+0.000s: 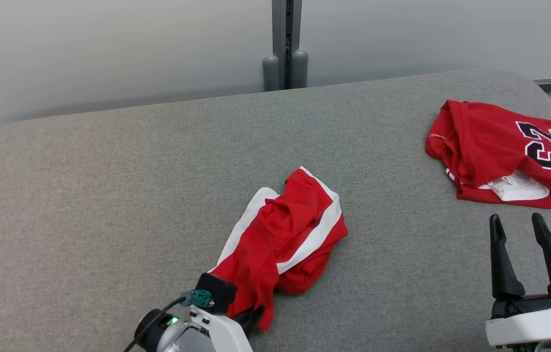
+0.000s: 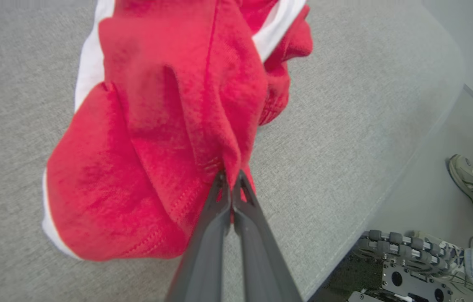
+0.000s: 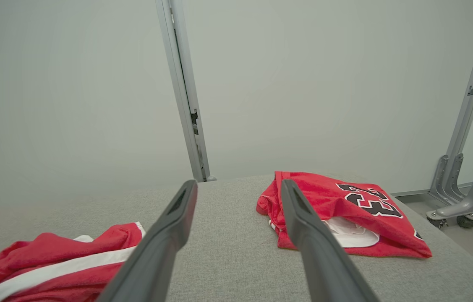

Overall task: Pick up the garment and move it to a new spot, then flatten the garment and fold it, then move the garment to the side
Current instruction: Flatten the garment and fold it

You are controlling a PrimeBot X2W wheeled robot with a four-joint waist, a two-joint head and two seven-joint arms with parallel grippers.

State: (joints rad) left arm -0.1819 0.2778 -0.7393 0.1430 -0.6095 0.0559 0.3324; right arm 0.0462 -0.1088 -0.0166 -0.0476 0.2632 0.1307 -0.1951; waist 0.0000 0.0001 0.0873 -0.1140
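Edge of crumpled red, white-striped garment (image 1: 285, 230) is being pinched thinly by left pincer (image 2: 231, 176), so it may be dropped when lifted; right pincer (image 1: 516, 218) is being held wide.

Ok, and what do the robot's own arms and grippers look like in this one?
The left gripper and right gripper each have two long, dark, tapering fingers on a white wrist housing with a small green light. A teal connector with a black cable plugs in at the left wrist.
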